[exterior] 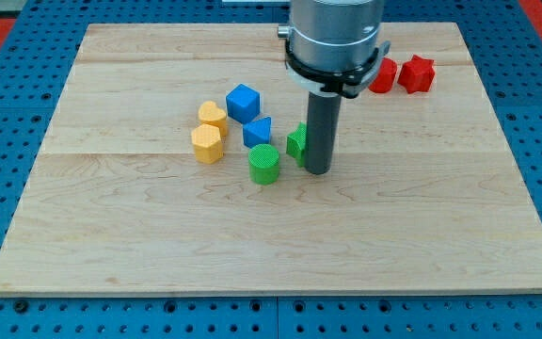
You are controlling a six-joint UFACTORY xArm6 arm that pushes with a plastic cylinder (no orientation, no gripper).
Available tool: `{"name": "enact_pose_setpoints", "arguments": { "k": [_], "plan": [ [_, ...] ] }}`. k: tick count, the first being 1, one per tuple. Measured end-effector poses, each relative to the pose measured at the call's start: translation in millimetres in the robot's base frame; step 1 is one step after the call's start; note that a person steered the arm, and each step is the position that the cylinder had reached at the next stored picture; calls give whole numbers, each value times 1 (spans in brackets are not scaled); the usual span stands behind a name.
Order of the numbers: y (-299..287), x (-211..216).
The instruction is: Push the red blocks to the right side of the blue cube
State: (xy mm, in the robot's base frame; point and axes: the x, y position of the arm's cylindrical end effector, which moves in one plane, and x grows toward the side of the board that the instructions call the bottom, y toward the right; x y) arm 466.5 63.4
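Two red blocks lie at the view's upper right: one (pixel 382 75) partly hidden behind the arm's body, and a star-like one (pixel 417 74) just to its right. The blue cube (pixel 243 102) sits left of centre, far to their left. My tip (pixel 316 170) rests on the board right of the blue cube, touching or nearly touching a small green block (pixel 296 142) at its left. The tip is well below and left of the red blocks.
A blue triangular block (pixel 258 132) lies just below the blue cube. A green cylinder (pixel 263 164) sits below that. Two yellow blocks, a heart (pixel 213 116) and a hexagon-like one (pixel 207 144), lie at the left. The wooden board (pixel 139 245) ends in a blue pegboard surround.
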Motion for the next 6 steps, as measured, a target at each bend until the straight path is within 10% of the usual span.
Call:
{"name": "enact_pose_setpoints", "arguments": {
  "k": [4,6],
  "plan": [
    [222,-115],
    [152,-171]
  ]
}}
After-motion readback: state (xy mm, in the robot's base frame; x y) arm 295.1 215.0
